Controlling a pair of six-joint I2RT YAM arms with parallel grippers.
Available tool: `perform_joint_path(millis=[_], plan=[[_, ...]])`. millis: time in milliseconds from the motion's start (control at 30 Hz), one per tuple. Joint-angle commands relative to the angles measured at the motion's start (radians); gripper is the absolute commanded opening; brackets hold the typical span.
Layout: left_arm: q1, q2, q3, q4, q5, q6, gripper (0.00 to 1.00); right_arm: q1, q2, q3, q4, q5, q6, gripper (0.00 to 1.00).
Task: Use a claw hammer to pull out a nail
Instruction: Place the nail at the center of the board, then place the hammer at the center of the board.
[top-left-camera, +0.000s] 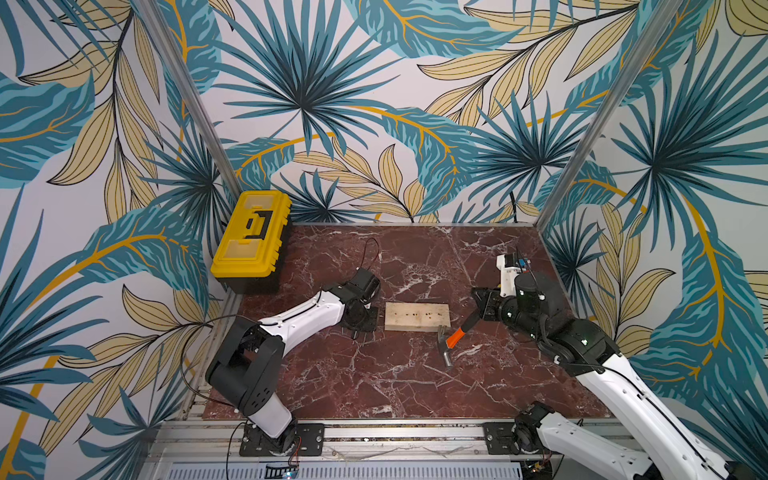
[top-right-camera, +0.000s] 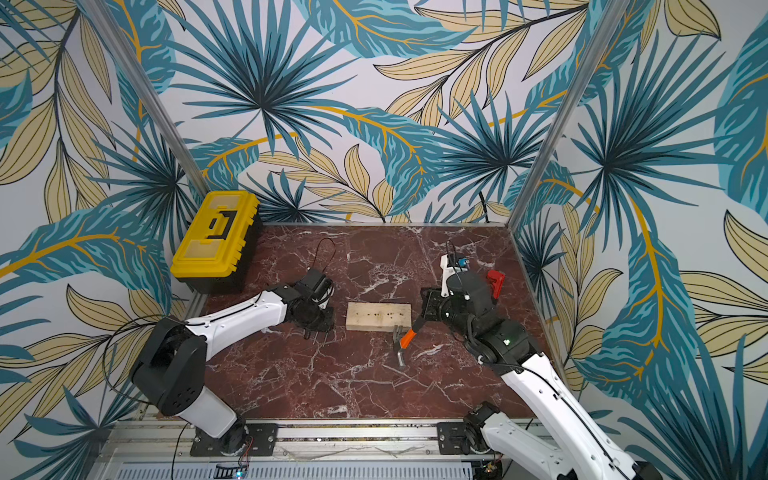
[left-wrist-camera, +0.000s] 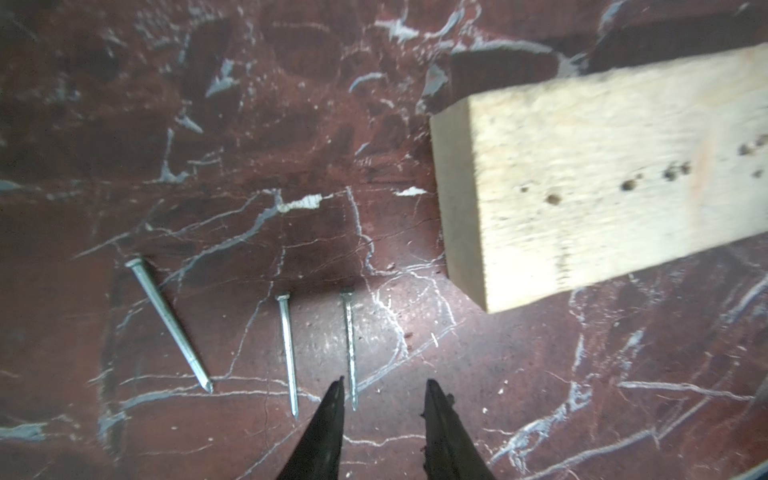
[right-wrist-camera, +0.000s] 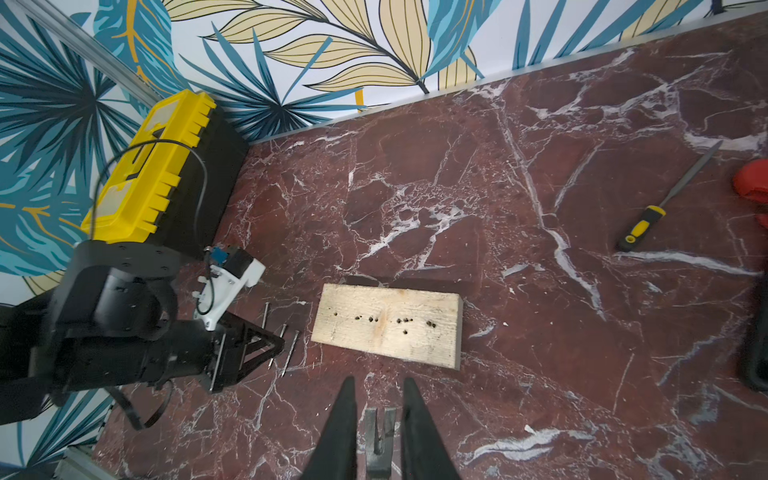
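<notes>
In both top views a small claw hammer (top-left-camera: 455, 338) with a silver steel head, orange upper shaft and black rubber handle slants down from the right gripper (top-left-camera: 478, 318), which is clamped on the black handle. The hammer's head hangs low just beside the near right corner of a pale rectangular wooden block (top-left-camera: 417, 316) dotted with dark holes; whether it touches the red-brown marble tabletop (top-left-camera: 374, 382) cannot be told. The left gripper (top-left-camera: 359, 326) points down at the tabletop just beside the block's left end, and a yellow plastic toolbox (top-left-camera: 251, 232) with a black base stands in the far left corner. In a top view the red head of a wrench (top-right-camera: 495, 282) shows behind the right arm. The left wrist view shows the left gripper's two black fingers parted by a moderate gap, with bare marble between them and nothing held. Three loose steel nails (left-wrist-camera: 288, 353) lie flat side by side on the tabletop, apart from the block, and the one nearest the block has its tip just beside one fingertip. The right wrist view shows the hammer's forked claw between the right gripper's fingers, with the block ahead. The nails lie between the block and the left gripper, and a slim metal file (right-wrist-camera: 665, 195) with a yellow-and-black handle lies well apart from the block.
</notes>
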Motion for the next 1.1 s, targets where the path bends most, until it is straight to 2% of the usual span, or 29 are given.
perform_joint_path(millis=[0, 400, 567, 1067], plan=[[0.005, -0.042, 0.048, -0.042, 0.017, 0.03, 0.35, -0.022, 0.003, 0.023, 0.095, 0.052, -0.007, 0.0], [0.004, -0.189, 0.05, -0.054, 0.1, -0.004, 0.36, -0.227, 0.089, 0.059, 0.181, 0.034, 0.006, 0.0], [-0.007, -0.259, 0.017, -0.054, 0.126, -0.031, 0.36, -0.306, 0.128, 0.042, 0.257, 0.066, 0.032, 0.0], [-0.152, -0.287, -0.002, -0.02, 0.094, -0.116, 0.36, -0.424, 0.257, -0.056, 0.585, 0.188, 0.099, 0.0]])
